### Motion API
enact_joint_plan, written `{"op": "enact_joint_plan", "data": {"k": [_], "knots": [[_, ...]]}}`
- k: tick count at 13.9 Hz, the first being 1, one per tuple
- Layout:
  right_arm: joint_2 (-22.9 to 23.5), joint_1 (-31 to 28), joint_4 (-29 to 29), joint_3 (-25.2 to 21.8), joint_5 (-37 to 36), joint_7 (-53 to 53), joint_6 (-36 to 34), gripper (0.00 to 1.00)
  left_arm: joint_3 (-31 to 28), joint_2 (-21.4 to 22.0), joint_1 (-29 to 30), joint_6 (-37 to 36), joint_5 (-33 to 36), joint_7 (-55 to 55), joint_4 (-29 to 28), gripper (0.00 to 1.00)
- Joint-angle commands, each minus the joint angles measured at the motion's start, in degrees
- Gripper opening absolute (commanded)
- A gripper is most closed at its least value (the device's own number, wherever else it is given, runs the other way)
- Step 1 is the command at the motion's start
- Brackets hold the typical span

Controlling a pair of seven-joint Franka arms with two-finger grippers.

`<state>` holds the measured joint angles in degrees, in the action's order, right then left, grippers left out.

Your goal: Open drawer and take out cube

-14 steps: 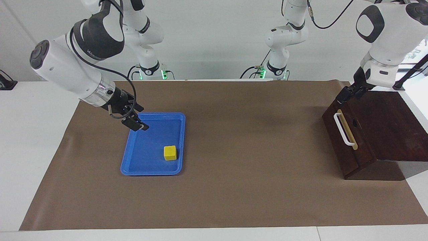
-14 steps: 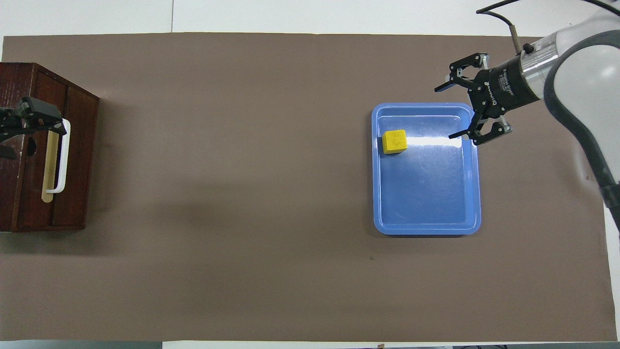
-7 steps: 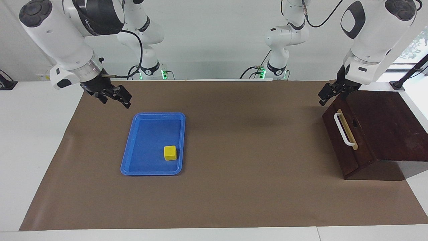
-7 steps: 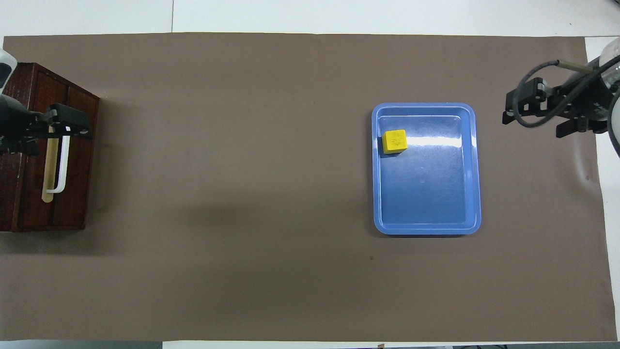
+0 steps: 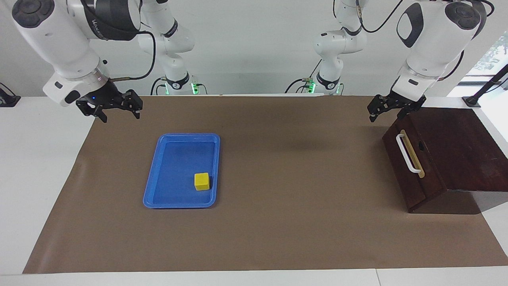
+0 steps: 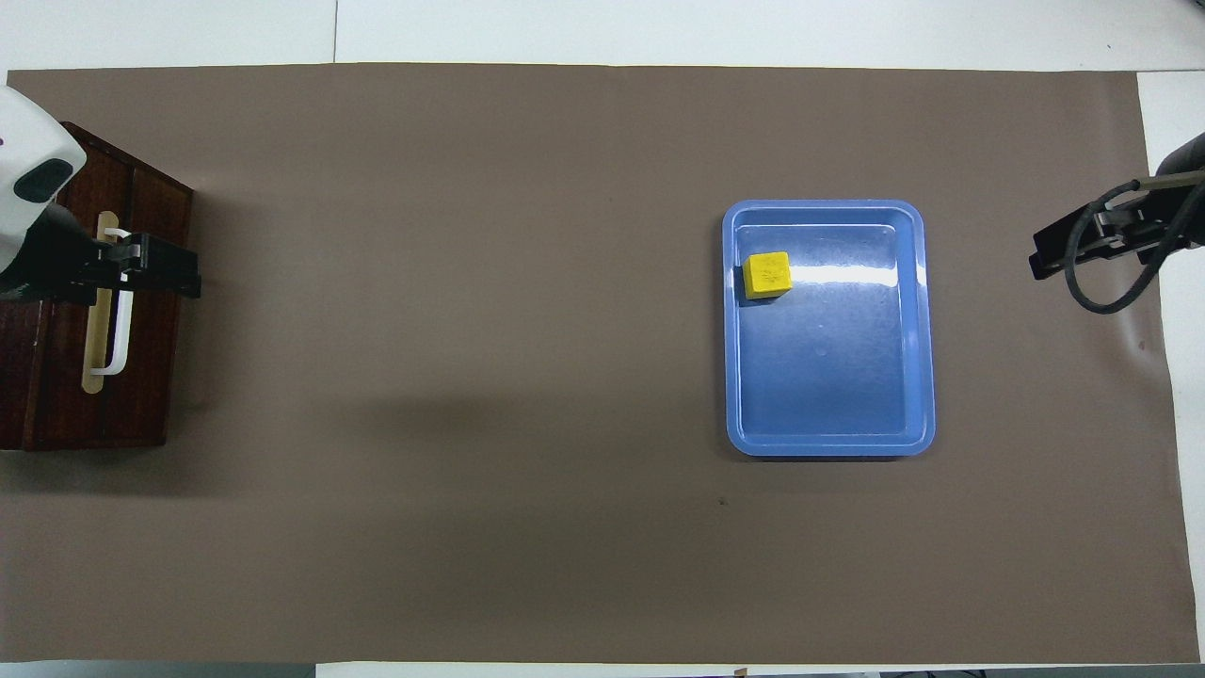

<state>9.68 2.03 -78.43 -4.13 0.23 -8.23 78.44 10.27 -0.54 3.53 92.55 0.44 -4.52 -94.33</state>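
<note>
Cube (image 5: 201, 181) in blue tray (image 5: 158, 174), well below right gripper (image 5: 109, 110), fingers apart. Left gripper (image 5: 387, 108) fingers apart, seemingly above drawer (image 5: 412, 167) handle (image 5: 408, 154), drawer closed.

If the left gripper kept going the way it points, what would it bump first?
Probably the brown paper, just beside the drawer: the left gripper points downward, open, above that edge. Depth is unclear.
</note>
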Motion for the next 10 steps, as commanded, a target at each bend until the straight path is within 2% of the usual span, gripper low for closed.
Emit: {"op": "enact_joint_plan", "data": {"k": [1,3,4,6,10], "knots": [[-9.0,-1.9,-12.8,0.9,-0.4,-1.4,1.9,1.00,-0.5,2.1,-0.2,-1.5,-0.7,2.1,-1.7,1.00],[-12.8,-2.2,-18.6,1.0,-0.9,-1.8,6.0,1.00,-0.5,2.2,-0.2,-3.8,-0.7,3.0,-1.7,1.00],[-13.1,-3.2,-19.6,1.3,-1.1,-1.9,7.4,1.00,-0.5,2.2,-0.1,-3.9,-0.6,3.1,-1.6,1.00],[-12.7,-5.7,-19.7,3.7,-1.1,-3.0,12.1,1.00,-0.5,2.2,-0.1,-3.8,-0.6,3.0,-1.6,1.00],[-12.1,-6.9,-18.7,4.9,-2.7,-2.8,13.1,1.00,-0.5,2.1,-0.1,-3.3,-0.7,2.8,-1.6,1.00]]}}
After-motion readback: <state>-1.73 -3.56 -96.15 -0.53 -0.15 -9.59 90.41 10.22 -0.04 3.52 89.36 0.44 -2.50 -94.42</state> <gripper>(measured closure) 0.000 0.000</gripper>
